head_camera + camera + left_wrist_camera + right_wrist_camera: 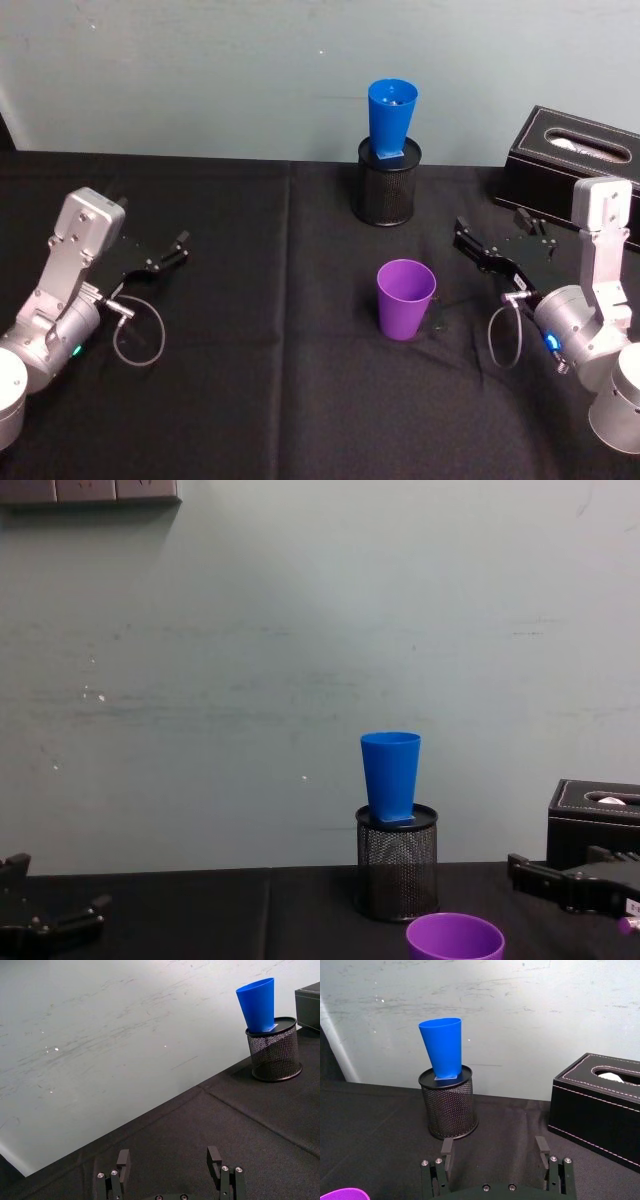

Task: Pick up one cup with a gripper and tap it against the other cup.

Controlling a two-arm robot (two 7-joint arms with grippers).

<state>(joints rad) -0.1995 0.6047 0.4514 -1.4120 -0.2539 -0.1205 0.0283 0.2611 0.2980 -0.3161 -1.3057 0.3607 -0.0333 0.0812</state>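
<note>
The purple cup (405, 298) stands upright on the black cloth, mouth up, near the table's middle; its rim also shows in the right wrist view (342, 1194) and the chest view (455, 938). The blue cup (392, 118) stands upright on the top of a black mesh pen holder (389, 182) behind it, also in view as the blue cup (442, 1047) (257, 1004) (390, 775). My right gripper (490, 232) rests open to the right of the purple cup, apart from it, its fingers (540, 1145) empty. My left gripper (155, 225) lies open and empty at the far left.
A black tissue box (570, 160) stands at the back right, just behind my right arm. A pale wall rises right behind the table's far edge. The black cloth (250, 380) lies bare between the left arm and the purple cup.
</note>
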